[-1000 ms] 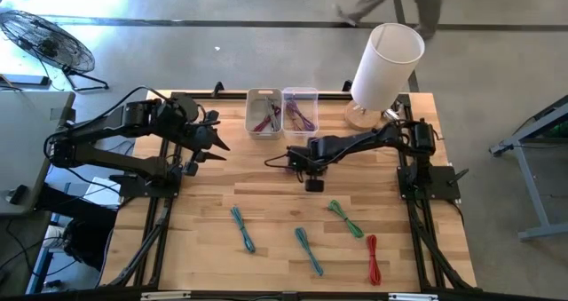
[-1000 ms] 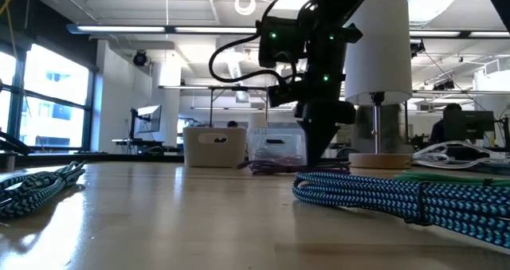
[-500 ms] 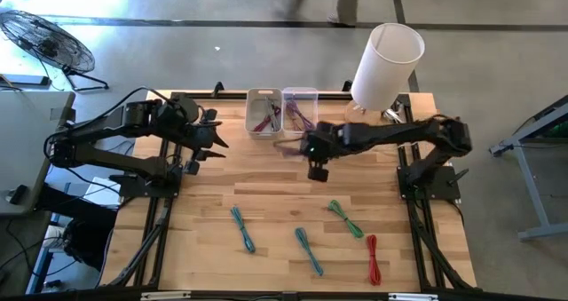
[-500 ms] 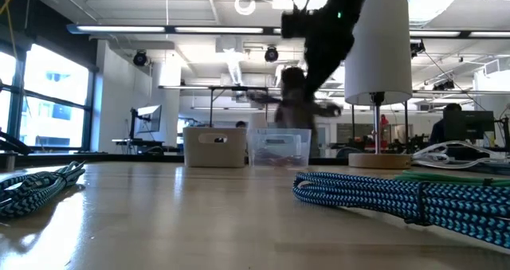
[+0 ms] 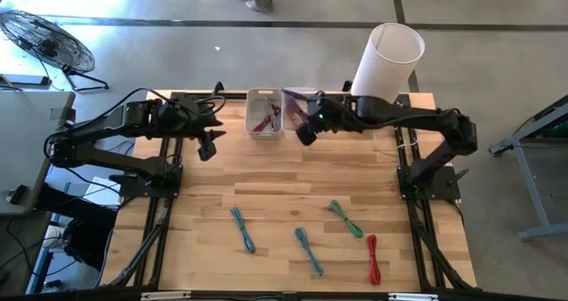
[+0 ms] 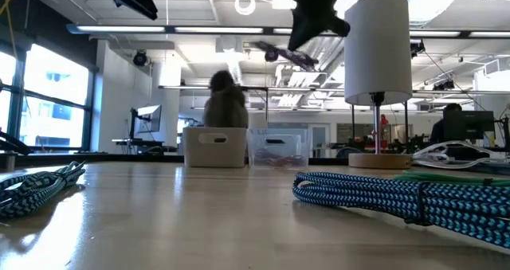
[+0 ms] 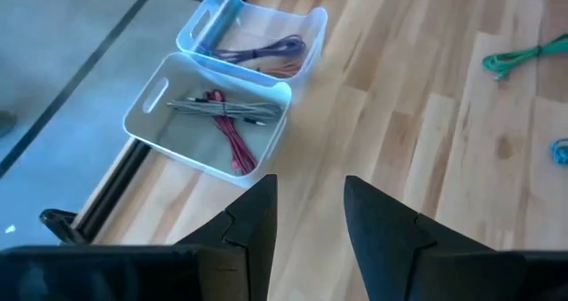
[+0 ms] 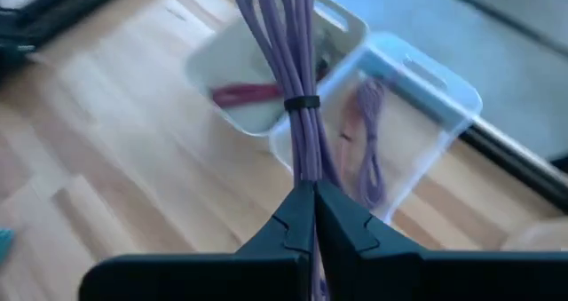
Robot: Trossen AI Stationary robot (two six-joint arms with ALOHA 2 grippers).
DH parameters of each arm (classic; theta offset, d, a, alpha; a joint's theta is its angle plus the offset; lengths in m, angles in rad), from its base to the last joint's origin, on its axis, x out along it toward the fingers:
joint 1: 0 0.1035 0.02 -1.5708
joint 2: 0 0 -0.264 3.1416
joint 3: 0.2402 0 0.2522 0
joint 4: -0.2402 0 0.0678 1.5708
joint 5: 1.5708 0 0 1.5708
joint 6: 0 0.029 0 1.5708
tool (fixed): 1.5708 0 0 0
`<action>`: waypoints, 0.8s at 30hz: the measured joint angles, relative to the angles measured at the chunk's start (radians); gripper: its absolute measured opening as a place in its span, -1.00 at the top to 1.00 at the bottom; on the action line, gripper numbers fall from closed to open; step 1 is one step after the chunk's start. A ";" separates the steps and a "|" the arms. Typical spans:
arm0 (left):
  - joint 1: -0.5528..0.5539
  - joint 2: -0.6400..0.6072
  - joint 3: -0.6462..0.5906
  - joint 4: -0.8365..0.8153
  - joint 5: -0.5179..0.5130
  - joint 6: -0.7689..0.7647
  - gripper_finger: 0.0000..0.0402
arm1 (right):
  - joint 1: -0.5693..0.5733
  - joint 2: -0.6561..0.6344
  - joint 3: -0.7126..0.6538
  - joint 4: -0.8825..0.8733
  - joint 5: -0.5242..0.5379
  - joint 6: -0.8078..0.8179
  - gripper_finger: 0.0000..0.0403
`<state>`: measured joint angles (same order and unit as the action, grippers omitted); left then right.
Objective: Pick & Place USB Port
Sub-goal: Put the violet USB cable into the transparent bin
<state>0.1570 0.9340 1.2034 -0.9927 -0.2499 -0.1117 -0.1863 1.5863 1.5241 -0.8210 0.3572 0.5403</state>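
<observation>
A bundled purple USB cable (image 8: 297,79), tied with a black band, hangs pinched in the right gripper (image 8: 312,214), up in the air above the clear plastic bin (image 8: 417,123) beside the white bin (image 7: 209,123). The left gripper (image 7: 306,212) hovers near the bins, fingers apart, holding nothing.

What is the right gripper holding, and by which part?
A bundled purple cable, pinched at one end between the right gripper fingers, above the clear plastic bin.
</observation>
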 joint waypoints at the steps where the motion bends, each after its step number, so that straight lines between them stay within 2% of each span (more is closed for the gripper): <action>1: 0.000 0.000 0.000 -0.005 -0.004 0.003 0.36 | -0.012 0.006 -0.001 -0.016 -0.004 0.015 1.00; 5: 0.000 0.000 0.000 -0.034 -0.041 0.010 0.36 | -0.043 0.030 -0.002 -0.035 -0.035 0.063 1.00; 11: 0.000 0.001 0.000 -0.060 -0.127 0.001 0.36 | -0.029 0.038 -0.002 -0.029 -0.007 0.084 1.00; 16: 0.000 0.001 0.000 -0.058 -0.159 -0.052 0.36 | -0.008 0.038 -0.001 -0.027 -0.002 0.093 1.00; 24: 0.000 0.008 0.000 -0.058 -0.209 -0.028 0.36 | 0.011 0.038 -0.001 0.047 0.021 0.239 1.00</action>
<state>0.1570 0.9421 1.2034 -1.0502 -0.4588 -0.1397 -0.1749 1.6241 1.5227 -0.7736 0.3783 0.7792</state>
